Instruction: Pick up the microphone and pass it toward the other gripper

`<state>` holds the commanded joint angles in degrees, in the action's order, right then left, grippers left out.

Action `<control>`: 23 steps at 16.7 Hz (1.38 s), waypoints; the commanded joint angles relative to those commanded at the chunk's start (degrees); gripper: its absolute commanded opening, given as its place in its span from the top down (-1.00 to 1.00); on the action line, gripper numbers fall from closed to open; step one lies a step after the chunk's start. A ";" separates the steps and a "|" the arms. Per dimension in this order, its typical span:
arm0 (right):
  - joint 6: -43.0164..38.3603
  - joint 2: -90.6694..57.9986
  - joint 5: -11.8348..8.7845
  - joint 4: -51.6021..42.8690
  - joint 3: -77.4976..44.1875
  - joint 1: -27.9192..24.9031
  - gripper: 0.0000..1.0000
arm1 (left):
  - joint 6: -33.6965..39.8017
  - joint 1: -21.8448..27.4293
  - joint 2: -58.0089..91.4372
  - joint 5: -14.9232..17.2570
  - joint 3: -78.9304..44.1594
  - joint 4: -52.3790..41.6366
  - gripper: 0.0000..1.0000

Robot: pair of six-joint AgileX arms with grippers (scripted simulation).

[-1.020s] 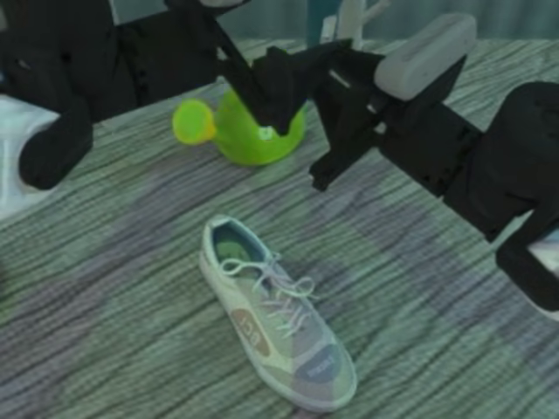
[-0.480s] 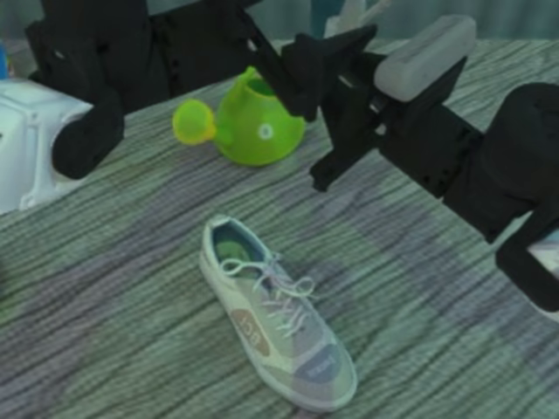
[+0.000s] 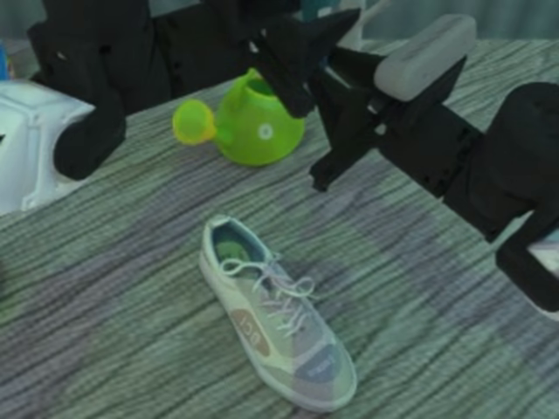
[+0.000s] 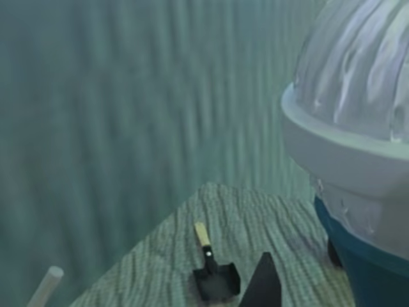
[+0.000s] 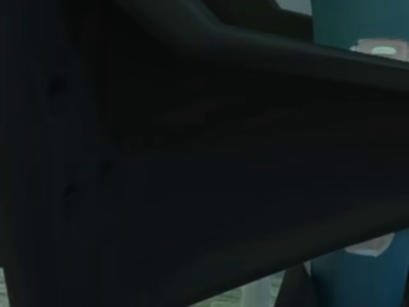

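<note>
**A:** Where's the microphone [image 4: 358, 128] for us right now?

**B:** Up off the table [image 3: 113, 262], at the far edge near the middle. In our left wrist view the pale head fills one side, with the teal handle right under it. Our left gripper [image 3: 297, 65] looks pinched on that handle (only one fingertip [image 4: 265, 284] shows, so it's hard to be sure).

**A:** And the other gripper?

**B:** Our right gripper [image 3: 334, 122] sits just beside the left one, above the table next to the green watering can [image 3: 258, 127], with its jaws closed on the microphone. Its wrist view is dark. The shoe [image 3: 278, 314] lies well apart from both, nearer the front.
</note>
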<state>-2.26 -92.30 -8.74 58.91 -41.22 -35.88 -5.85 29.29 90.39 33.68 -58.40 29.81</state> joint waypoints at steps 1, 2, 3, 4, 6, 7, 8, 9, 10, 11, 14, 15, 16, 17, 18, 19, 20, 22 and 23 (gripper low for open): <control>0.00 0.00 0.00 0.00 0.00 0.00 1.00 | 0.00 0.00 0.00 0.00 0.00 0.00 0.66; 0.00 0.00 0.00 0.00 0.00 0.00 1.00 | 0.00 0.00 0.00 0.00 0.00 0.00 0.81; 0.00 0.00 0.00 0.00 0.00 0.00 1.00 | 0.00 0.00 0.00 0.00 0.00 0.00 0.96; 0.00 0.00 0.00 0.00 0.00 0.00 1.00 | 0.00 0.00 0.00 0.00 0.00 0.00 1.00; 0.00 0.00 0.00 0.00 0.00 0.00 1.00 | 0.00 0.00 0.00 0.00 0.00 0.00 1.00; 0.00 0.00 0.00 0.00 0.00 0.00 1.00 | 0.00 0.00 0.00 0.00 0.00 0.00 1.00; 0.00 0.00 0.00 0.00 0.00 0.00 1.00 | 0.00 0.00 0.00 0.00 0.00 0.00 1.00; 0.00 0.00 0.00 0.00 0.00 0.00 1.00 | 0.00 0.00 0.00 0.00 0.00 0.00 1.00; 0.00 0.00 0.00 0.00 0.00 0.00 1.00 | 0.00 0.00 0.00 0.00 0.00 0.00 1.00; 0.00 0.00 0.00 0.00 0.00 0.00 1.00 | 0.00 0.00 0.00 0.00 0.00 0.00 1.00; 0.00 0.00 0.00 0.00 0.00 0.00 0.70 | 0.00 0.00 0.00 0.00 0.00 0.00 1.00; 0.00 0.00 0.00 0.00 0.00 0.00 0.55 | 0.00 0.00 0.00 0.00 0.00 0.00 1.00; 0.00 0.00 0.00 0.00 0.00 0.00 0.40 | 0.00 0.00 0.00 0.00 0.00 0.00 1.00; 0.00 0.00 0.00 0.00 0.00 0.00 0.25 | 0.00 0.00 0.00 0.00 0.00 0.00 1.00; 0.00 0.00 0.00 0.00 0.00 0.00 0.10 | 0.00 0.00 0.00 0.00 0.00 0.00 1.00; 0.00 0.00 0.00 0.00 0.00 0.00 -0.06 | 0.00 0.00 0.00 0.00 0.00 0.00 1.00; 0.00 0.00 0.00 0.00 0.00 0.00 -0.21 | 0.00 0.00 0.00 0.00 0.00 0.00 1.00; 0.00 0.00 0.00 0.00 0.00 0.00 -0.51 | 0.00 0.00 0.00 0.00 0.00 0.00 1.00; 0.00 0.00 0.00 0.00 0.00 0.00 -0.66 | 0.00 0.00 0.00 0.00 0.00 0.00 1.00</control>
<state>-2.26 -92.30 -8.74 58.91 -41.22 -35.88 -5.85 29.29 90.39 33.68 -58.40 29.81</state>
